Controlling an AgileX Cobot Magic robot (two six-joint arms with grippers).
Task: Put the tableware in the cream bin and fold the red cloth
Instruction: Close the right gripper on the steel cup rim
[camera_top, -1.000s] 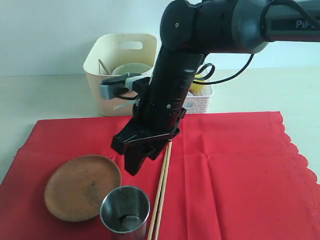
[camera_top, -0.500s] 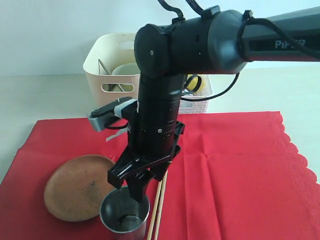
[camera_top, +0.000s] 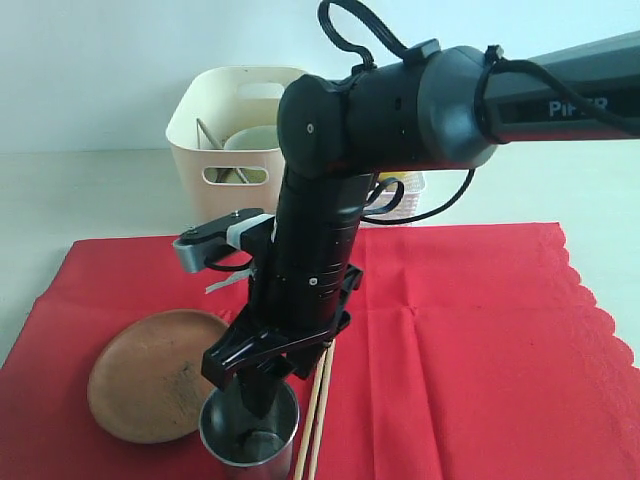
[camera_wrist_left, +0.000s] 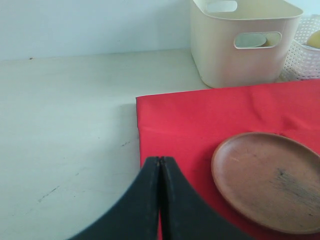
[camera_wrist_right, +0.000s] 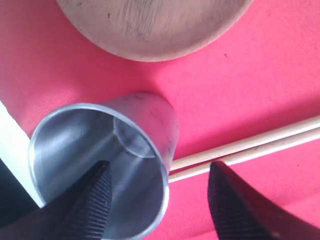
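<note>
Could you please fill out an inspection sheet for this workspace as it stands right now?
Surface: pale table; red cloth spread flat on it, not folded.
Job's things: brown plate, steel cup and chopsticks lie on the cloth; the cream bin behind it holds a pale bowl.
Clutter: white lattice basket beside the bin, with a yellow item inside.
Grippers: right gripper open, one finger inside the cup, one outside; left gripper shut, empty, at the cloth's edge.
Cables: black cable loops above the right arm.
Surroundings: plain pale wall; nothing else seen.
</note>
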